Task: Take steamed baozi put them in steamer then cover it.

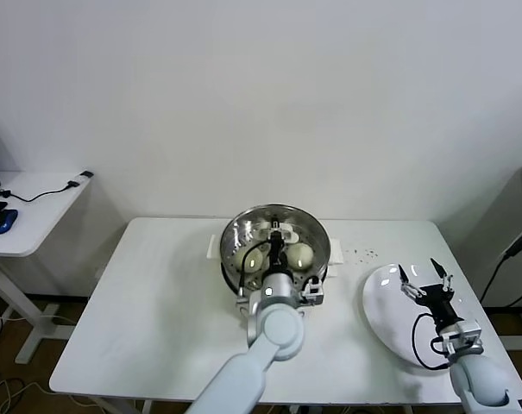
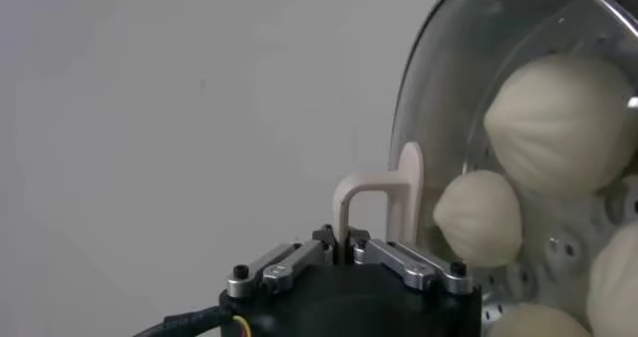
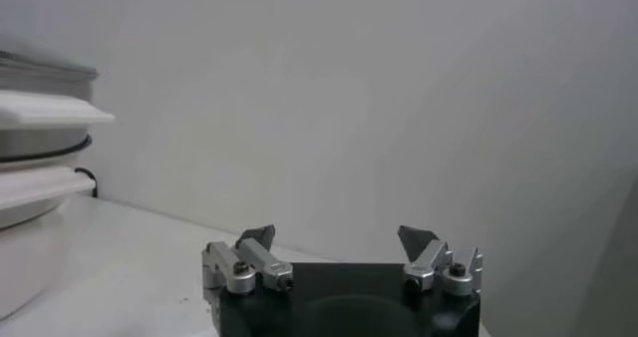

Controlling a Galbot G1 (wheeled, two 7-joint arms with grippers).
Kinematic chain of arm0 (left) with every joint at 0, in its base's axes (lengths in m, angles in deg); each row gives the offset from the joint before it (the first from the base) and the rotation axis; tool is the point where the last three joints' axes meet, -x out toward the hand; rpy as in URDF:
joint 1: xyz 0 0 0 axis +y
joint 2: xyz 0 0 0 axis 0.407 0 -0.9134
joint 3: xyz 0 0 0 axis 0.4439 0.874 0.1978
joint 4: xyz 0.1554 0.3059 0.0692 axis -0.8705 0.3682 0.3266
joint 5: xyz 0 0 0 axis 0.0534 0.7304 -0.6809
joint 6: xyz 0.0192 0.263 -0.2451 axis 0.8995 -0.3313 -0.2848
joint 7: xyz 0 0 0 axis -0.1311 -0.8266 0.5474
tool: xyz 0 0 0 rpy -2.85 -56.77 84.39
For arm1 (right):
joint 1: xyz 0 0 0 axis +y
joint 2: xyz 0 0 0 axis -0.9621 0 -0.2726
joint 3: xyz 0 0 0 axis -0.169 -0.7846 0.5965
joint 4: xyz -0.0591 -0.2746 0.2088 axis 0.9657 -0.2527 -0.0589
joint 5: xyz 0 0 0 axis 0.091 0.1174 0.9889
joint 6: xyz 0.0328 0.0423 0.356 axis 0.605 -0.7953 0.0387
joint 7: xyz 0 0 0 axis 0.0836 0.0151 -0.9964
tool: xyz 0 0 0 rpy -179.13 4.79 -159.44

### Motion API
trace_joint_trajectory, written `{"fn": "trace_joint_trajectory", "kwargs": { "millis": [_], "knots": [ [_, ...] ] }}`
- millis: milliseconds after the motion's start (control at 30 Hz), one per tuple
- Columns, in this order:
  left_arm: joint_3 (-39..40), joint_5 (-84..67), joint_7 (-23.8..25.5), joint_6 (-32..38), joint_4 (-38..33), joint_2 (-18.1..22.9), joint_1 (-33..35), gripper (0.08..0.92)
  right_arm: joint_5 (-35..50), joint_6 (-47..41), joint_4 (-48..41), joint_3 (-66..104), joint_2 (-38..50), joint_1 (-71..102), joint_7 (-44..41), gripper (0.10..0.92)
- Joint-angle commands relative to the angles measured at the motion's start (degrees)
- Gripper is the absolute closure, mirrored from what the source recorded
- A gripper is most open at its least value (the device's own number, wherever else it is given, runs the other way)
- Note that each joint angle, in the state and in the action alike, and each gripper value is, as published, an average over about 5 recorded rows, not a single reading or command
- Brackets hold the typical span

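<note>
Lid (image 2: 469, 90) handle (image 2: 384, 204) clenched in my left gripper (image 2: 347, 249), apparently tilted over steamer (image 1: 235, 250) with baozi (image 1: 300, 254); right gripper (image 1: 424, 278) released over plate (image 1: 386, 319).

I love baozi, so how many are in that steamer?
4 baozi show through the cover, all inside the steamer; none seems hidden.
</note>
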Motion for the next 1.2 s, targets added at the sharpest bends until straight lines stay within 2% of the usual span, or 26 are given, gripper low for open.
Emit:
{"fn": "trace_joint_trajectory", "kwargs": {
  "millis": [33, 433, 533, 900, 1200],
  "knots": [
    [0.0, -0.1, -0.3, -2.8, 0.7, -0.1, 0.2, 0.853, -0.3, 0.1, -0.2, 0.0, -0.4, -0.1, -0.1, 0.203],
    [0.3, 0.2, 1.3, -2.8, -0.1, -0.9, 0.2, 0.853, -0.5, 0.3, -0.5, 0.4, -0.8, -0.1, -0.3, 0.203],
    [0.5, 0.4, 2.4, -2.8, -1.5, -1.7, 0.4, 0.820, -0.5, 0.2, -0.5, 0.4, -0.8, -0.2, -0.3, 0.203],
    [0.3, -0.8, 3.3, -2.8, -8.2, -4.8, 2.6, 0.511, -0.6, 0.1, -0.7, 0.5, -0.8, -0.4, -0.4, 0.203],
    [-0.2, -6.4, 1.5, -2.8, -18.2, -9.4, 6.6, 0.252, -0.7, -0.5, -0.6, 0.8, -1.1, -0.7, -0.4, 0.203]
  ]
}}
